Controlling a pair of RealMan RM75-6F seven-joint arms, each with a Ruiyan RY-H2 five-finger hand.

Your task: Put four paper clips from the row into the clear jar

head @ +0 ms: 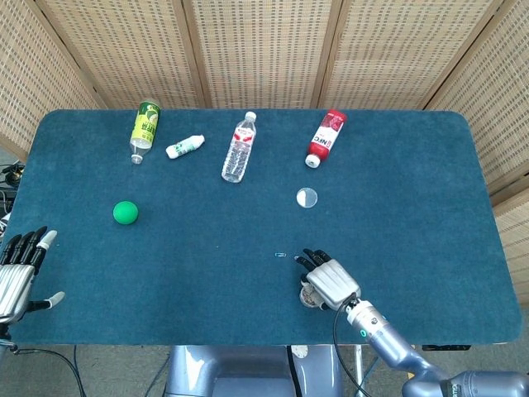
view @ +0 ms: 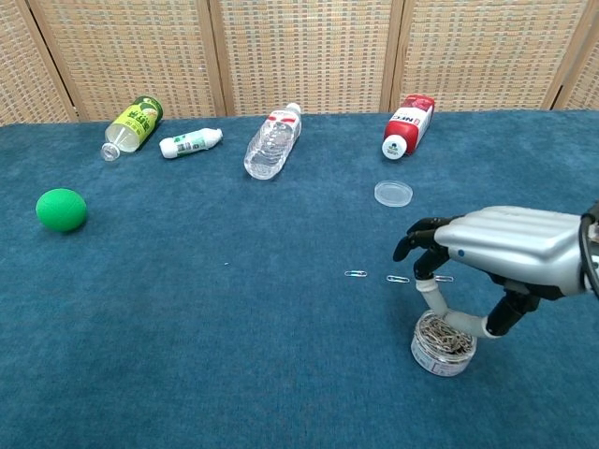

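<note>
Right hand over the jar, drop position.

Clear jar (view: 444, 343) nearest, already holding clips; right hand (view: 496, 253) poised just above its mouth, thumb dipping to the rim, fingers loosely spread — cannot tell if a clip is pinched. Just beyond the jar, paper clips (view: 398, 279) left in their row. Farther off, the jar's lid (view: 393, 193). Left hand (head: 18, 265) idle, fingers apart, far from the jar.

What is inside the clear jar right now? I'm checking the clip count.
The clear jar holds a heap of silvery paper clips, too tangled to count. The right hand hovers above it, and in the head view it covers most of the jar. The hand seems to hold nothing.
</note>
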